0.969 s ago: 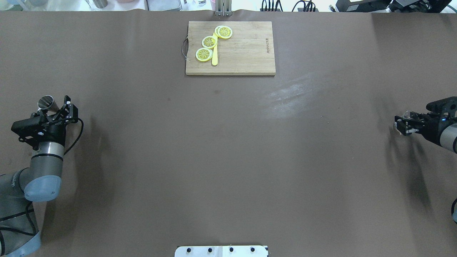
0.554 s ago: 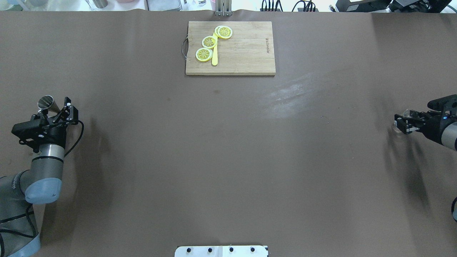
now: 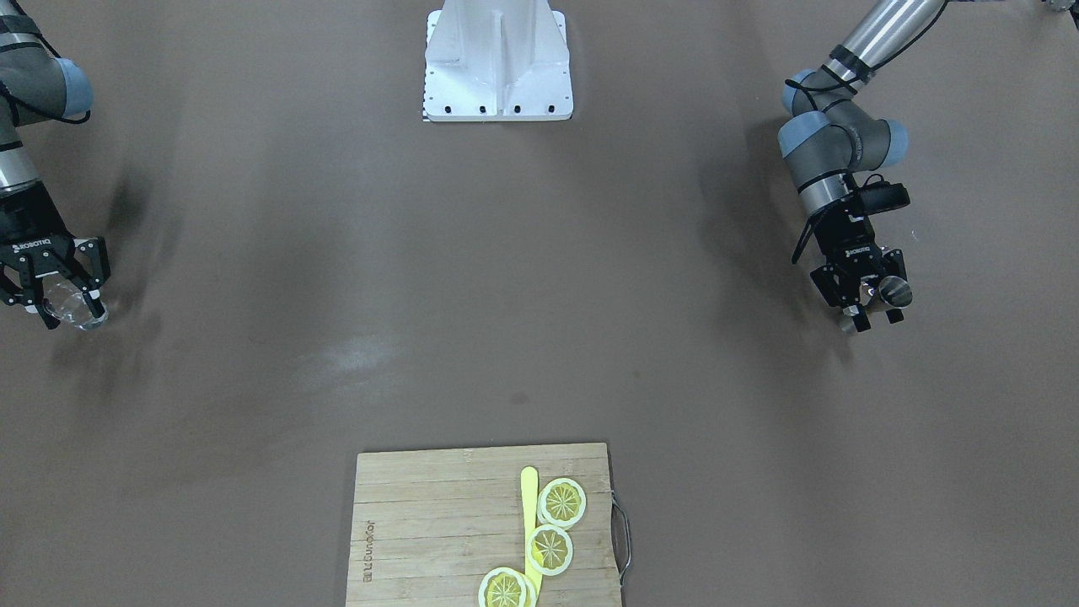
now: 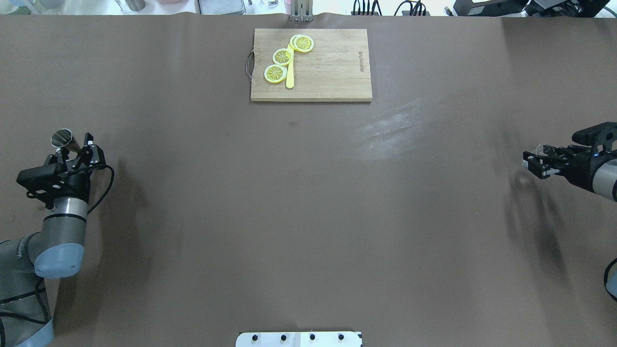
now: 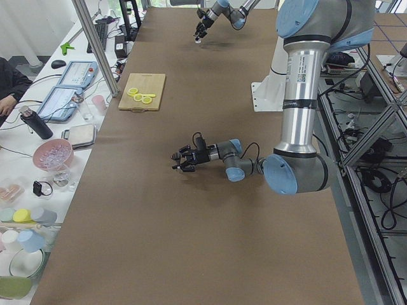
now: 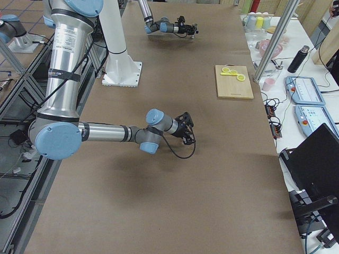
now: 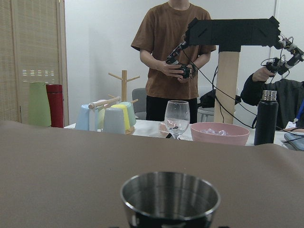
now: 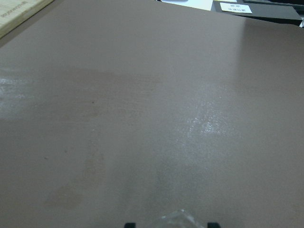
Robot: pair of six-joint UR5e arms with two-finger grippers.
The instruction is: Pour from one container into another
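Lifts the glass [image 3: 72,308] a little way up off the table [image 4: 308,217] with the right claw [image 4: 532,162], far off to the right of the board [image 4: 328,67] and closer to the robot than the board. Keeps it pinched tight between the two fingers, with the shadow now lying apart on the table and not right under the claw as a moment ago. Slides it a tiny bit in toward the board's side too. Means, most likely, that picking up the glass is done. Far off to the left of the board, hardly any change for the jigger [image 4: 64,140]: upright, in the same spot as before, open mouth up, with the left claw [image 4: 73,147] around it, one finger on each side. Hard to tell if those fingers press on it yet or leave a small gap. Only a very small shift for that claw. Not time for pouring yet: jigger and glass well apart, on opposite sides of the board. Next, probably, needs a firm hold on the jigger, then bringing both to the middle, on the robot's side of the board, then tipping the jigger slowly over the glass. Cannot see if anything is inside the jigger.
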